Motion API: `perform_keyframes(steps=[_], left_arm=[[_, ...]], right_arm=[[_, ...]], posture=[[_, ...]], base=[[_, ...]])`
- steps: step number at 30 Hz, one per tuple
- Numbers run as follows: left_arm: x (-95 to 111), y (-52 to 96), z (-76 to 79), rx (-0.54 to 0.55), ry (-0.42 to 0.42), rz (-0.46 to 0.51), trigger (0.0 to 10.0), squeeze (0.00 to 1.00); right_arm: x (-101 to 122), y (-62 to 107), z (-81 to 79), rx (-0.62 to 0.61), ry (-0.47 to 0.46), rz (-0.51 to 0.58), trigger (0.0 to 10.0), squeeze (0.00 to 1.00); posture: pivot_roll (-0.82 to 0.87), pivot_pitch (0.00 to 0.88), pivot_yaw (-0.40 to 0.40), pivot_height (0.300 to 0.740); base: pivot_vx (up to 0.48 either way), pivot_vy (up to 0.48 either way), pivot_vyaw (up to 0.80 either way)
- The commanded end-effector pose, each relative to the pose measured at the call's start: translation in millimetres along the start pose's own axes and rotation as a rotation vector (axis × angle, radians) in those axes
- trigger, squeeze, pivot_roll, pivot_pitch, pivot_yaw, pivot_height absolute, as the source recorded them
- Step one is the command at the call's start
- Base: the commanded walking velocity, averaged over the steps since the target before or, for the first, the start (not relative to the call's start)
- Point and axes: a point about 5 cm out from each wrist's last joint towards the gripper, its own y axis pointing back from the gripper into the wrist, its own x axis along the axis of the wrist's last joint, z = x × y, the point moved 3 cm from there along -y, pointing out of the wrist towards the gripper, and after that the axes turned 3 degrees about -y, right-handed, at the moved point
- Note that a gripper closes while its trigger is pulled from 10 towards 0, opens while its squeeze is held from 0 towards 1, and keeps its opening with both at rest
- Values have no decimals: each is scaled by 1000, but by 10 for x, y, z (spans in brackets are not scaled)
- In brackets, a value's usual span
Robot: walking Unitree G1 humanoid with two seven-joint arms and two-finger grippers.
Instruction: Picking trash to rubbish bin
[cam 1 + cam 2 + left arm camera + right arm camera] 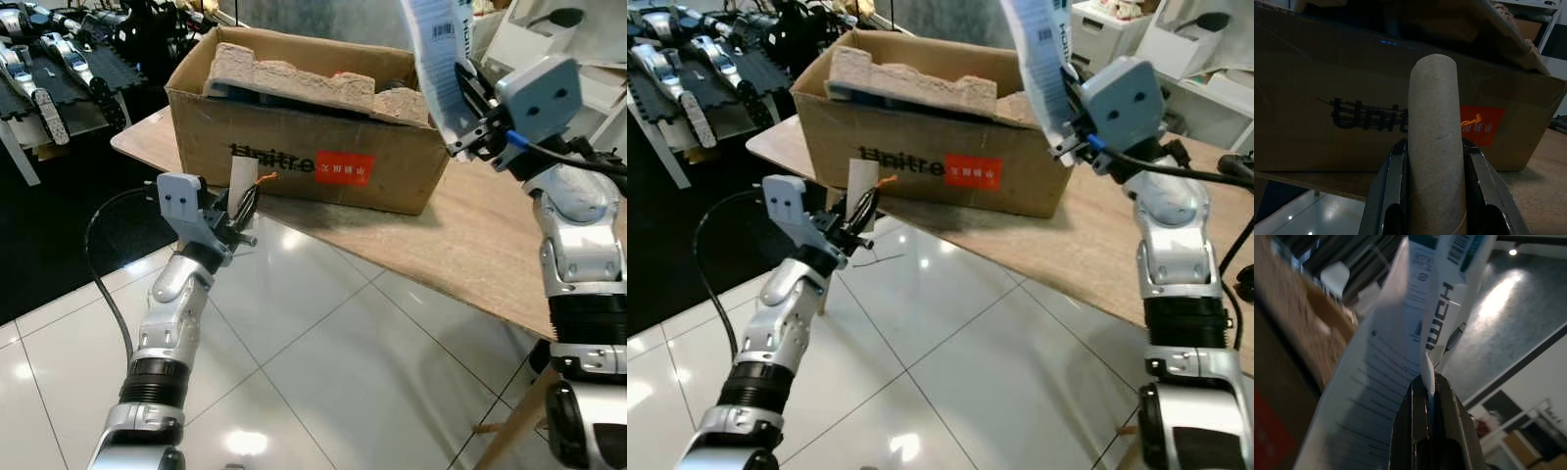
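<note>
The left gripper (245, 208) is clamped on a cardboard tube (1434, 147), fingers (1396, 196) pressed against both its sides, held upright just in front of the cardboard box (304, 162) at the desk's edge; the right gripper (468, 122) is up high by the box's right corner, pinching a white printed packet (1038, 59) with a barcode, the packet standing tall above the fingers; the box, printed in black with a red label, sits on the wooden desk (470, 245) and carries a rough beige moulded insert (313, 83) across its open top; below, glossy white floor tiles (323, 372); off to the left, black mats with robot parts (49, 69); white shelving (1136, 29) behind on the right.
</note>
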Motion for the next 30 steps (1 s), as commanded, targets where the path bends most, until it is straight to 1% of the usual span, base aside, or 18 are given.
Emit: perform_keyframes(steps=[1,2,3,4,6,9,10,11,15,23,30], left_arm=[[-10,7,71,-16,20,6,10000,0],[-1,2,78,-17,22,11,10000,0],[-1,2,78,-17,22,11,10000,0],[0,1,84,-18,18,12,10000,0],[-8,7,83,-17,11,7,10000,0],[-9,8,83,-17,12,7,10000,0],[-26,24,82,-18,13,3,10000,0],[-33,30,81,-19,14,1,10000,0],[-41,42,77,-18,13,-1,10000,0],[-32,49,67,-17,9,1,10000,0],[1,45,46,-11,8,12,10000,0]], right_arm=[[-29,-33,-60,32,76,-11,10000,0],[-48,-45,-98,45,89,-14,10000,0],[-48,-45,-98,45,89,-14,10000,0],[-52,-68,-162,66,94,-10,10000,0],[-33,-94,-220,79,87,6,10000,0],[-28,-101,-228,79,87,10,10000,0],[1,-127,-284,85,78,29,10000,0],[12,-134,-302,88,74,36,10000,0],[32,-143,-318,88,70,49,10000,0],[57,-157,-321,89,64,76,10000,0],[62,-157,-287,86,75,79,10000,0]], posture=[[35,95,-65,740],[36,95,-67,740],[36,95,-67,740],[38,93,-69,740],[39,93,-69,740],[39,93,-69,740],[43,95,-70,740],[43,95,-70,740],[45,97,-70,740],[41,96,-70,740],[40,97,-73,740]], base=[[0,0,0],[0,0,0],[0,0,0],[0,0,0],[0,0,0],[0,0,0],[0,0,0],[0,0,0],[248,0,0],[392,0,0],[397,0,0]])
